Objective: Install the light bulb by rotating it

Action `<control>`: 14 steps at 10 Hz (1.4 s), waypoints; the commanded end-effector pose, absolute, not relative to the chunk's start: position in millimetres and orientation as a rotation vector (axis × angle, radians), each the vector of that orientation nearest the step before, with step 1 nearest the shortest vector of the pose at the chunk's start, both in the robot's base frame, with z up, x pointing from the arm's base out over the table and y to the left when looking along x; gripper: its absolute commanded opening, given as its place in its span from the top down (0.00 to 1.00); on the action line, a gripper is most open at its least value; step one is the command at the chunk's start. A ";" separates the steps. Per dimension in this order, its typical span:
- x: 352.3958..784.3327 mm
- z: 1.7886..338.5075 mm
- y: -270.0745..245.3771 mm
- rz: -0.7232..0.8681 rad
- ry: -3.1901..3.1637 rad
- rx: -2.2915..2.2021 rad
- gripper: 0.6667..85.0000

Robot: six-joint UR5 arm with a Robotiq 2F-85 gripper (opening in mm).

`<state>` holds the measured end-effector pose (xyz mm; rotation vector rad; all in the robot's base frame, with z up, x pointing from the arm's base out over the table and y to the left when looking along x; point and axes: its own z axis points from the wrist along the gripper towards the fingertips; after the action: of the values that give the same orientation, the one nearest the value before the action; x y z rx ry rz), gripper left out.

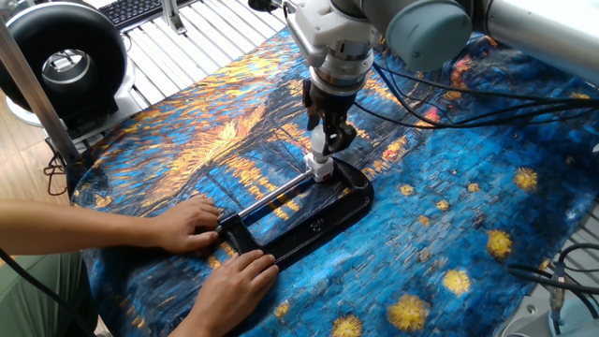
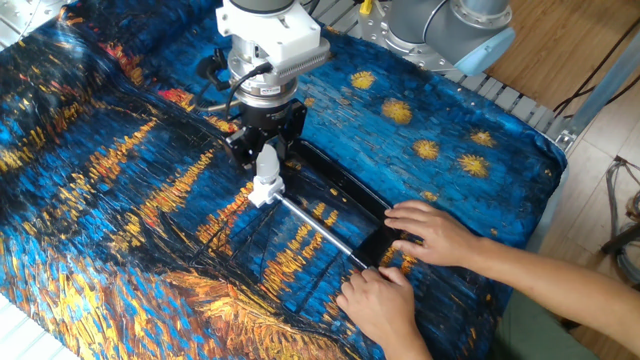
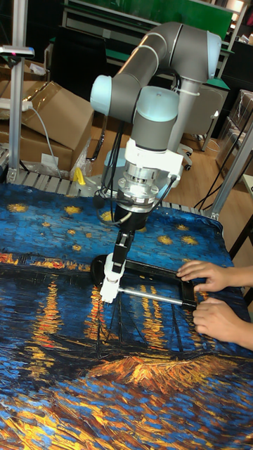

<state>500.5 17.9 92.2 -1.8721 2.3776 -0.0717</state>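
The light bulb is small, frosted and white, and stands upright on the white socket block. My gripper points straight down and is open around the light bulb, its black fingers hiding much of it. In the tall fixed view the bulb is mostly hidden by a finger. The socket block sits at the end of a metal rod in a black frame on the painted cloth.
Two human hands press on the frame's other end. A black round fan and a keyboard lie beyond the table. Cables trail behind the arm. Cardboard boxes stand beyond the table.
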 end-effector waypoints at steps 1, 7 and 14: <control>500.4 93.0 21.9 -0.046 2.381 -1.848 0.38; 501.2 93.6 29.6 -0.007 2.418 -1.766 0.58; 508.0 93.6 35.8 0.136 2.557 -1.472 0.62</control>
<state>502.9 32.8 91.7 -1.6094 2.5055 0.0695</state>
